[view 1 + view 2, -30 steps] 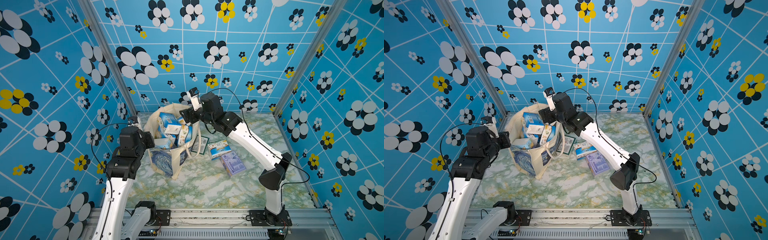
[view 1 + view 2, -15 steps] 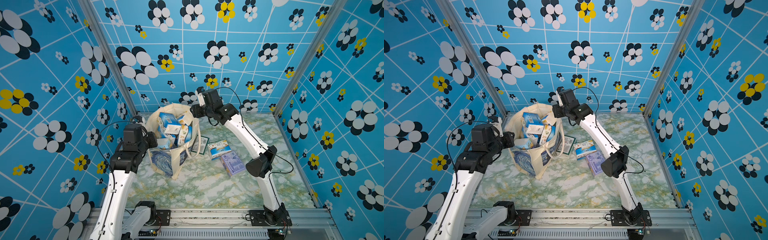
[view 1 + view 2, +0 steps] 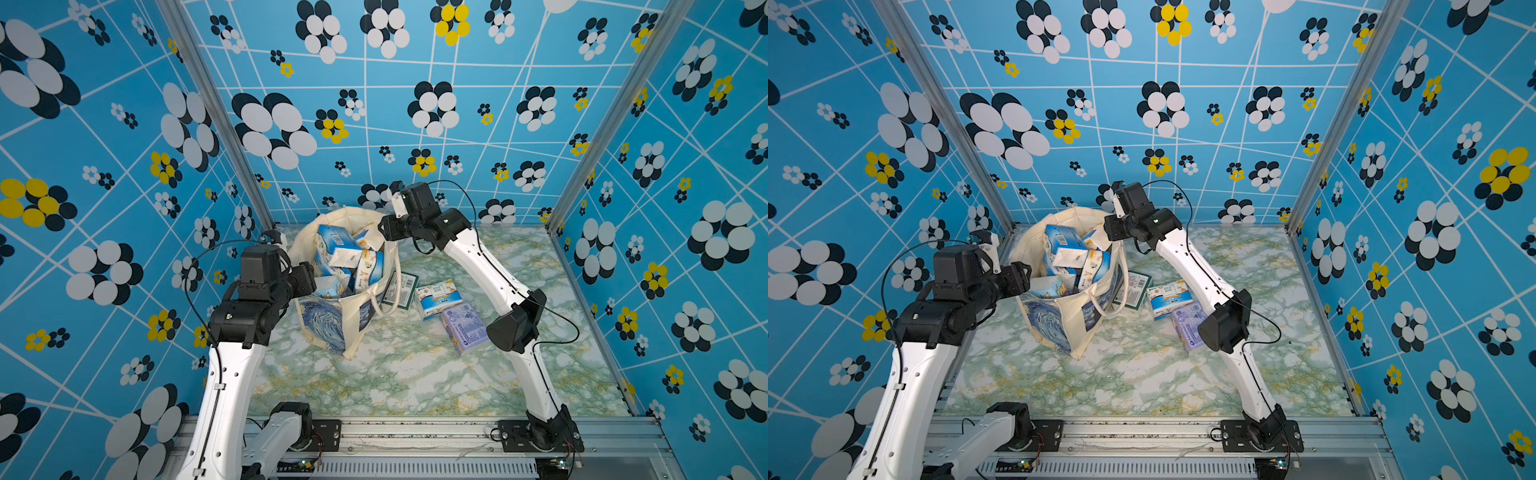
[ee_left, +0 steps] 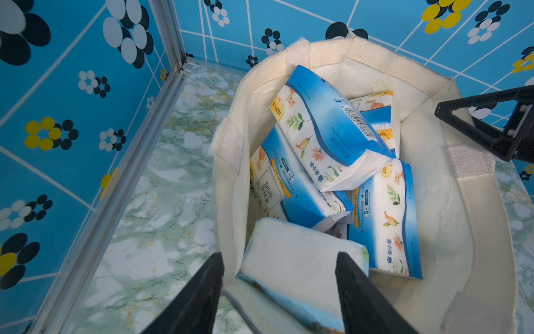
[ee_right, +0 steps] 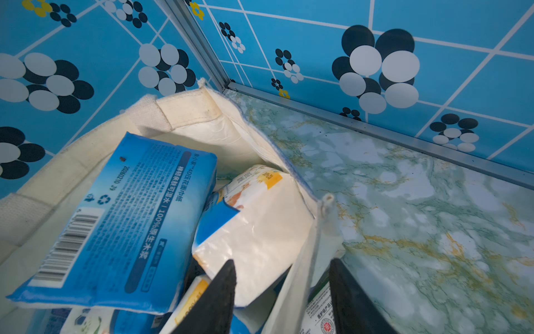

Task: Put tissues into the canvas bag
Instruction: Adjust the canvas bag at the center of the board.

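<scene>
The canvas bag (image 3: 328, 324) (image 3: 1050, 316) stands upright at the back left of the table, its mouth open and stuffed with several blue-and-white tissues (image 3: 336, 241) (image 4: 326, 130) (image 5: 127, 208). My left gripper (image 3: 309, 276) (image 4: 279, 256) is open at the bag's left rim (image 4: 231, 138), straddling the rim and a white-faced pack (image 4: 297, 260). Open too, my right gripper (image 3: 384, 230) (image 5: 283, 261) spans the bag's right wall (image 5: 306, 260) without pinching it. Three packs lie on the table right of the bag: green-labelled (image 3: 401, 291), blue-and-white (image 3: 438, 297), lavender (image 3: 463, 328).
Blue flower-patterned walls enclose the marble-patterned table (image 3: 415, 382) on three sides, and the bag sits close to the back left corner post (image 4: 170, 43). My right arm's elbow (image 3: 515, 324) hangs just beside the lavender pack. A metal rail (image 3: 415, 432) runs along the front edge.
My left jaws have spread wide at the bag's left rim. The right gripper has drawn back from over the bag's mouth to its right wall, with its jaws narrower.
</scene>
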You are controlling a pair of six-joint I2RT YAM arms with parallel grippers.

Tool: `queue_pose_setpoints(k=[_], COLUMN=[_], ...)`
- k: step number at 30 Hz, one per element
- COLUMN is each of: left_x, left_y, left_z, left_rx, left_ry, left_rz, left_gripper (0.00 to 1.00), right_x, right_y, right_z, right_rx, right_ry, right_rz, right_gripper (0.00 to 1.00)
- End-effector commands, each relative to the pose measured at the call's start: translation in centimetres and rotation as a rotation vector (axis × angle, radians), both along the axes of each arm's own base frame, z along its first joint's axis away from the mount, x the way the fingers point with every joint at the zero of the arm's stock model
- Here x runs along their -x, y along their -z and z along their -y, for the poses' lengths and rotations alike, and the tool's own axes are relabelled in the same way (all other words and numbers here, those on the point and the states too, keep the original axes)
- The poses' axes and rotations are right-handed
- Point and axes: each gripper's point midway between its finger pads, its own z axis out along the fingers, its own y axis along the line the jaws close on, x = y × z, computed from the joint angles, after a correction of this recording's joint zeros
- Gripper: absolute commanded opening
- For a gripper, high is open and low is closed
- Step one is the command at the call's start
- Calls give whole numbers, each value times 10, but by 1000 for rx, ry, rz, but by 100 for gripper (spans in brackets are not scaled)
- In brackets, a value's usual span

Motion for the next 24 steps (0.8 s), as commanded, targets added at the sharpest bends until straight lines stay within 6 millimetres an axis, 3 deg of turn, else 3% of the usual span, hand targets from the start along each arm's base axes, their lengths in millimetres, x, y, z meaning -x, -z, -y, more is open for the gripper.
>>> queue_pose_setpoints(k=[1,6,20,22,24], left_x=[26,42,-4,-5,-6], left_y=[-14,0,33,39,42], left_z=[-20,-37,-8,-7,-7], left_rx=[-82,-148,50,49,47], left_ry=[-70,-138,-19,-12,-7], left_rz=[-43,-130,-167,-192,-209], left_gripper=[69,66,60,54,41], right_x=[-4,-5,-9,-8,-8], right_y=[11,17,24,25,24], right_z=[-2,-2,3,3,4], right_rx=[-7,1,14,17,17], right_ry=[-1,-6,5,4,5], right_rz=[-31,-39,-56,-57,-56], right_gripper=[55,55,55,55,54])
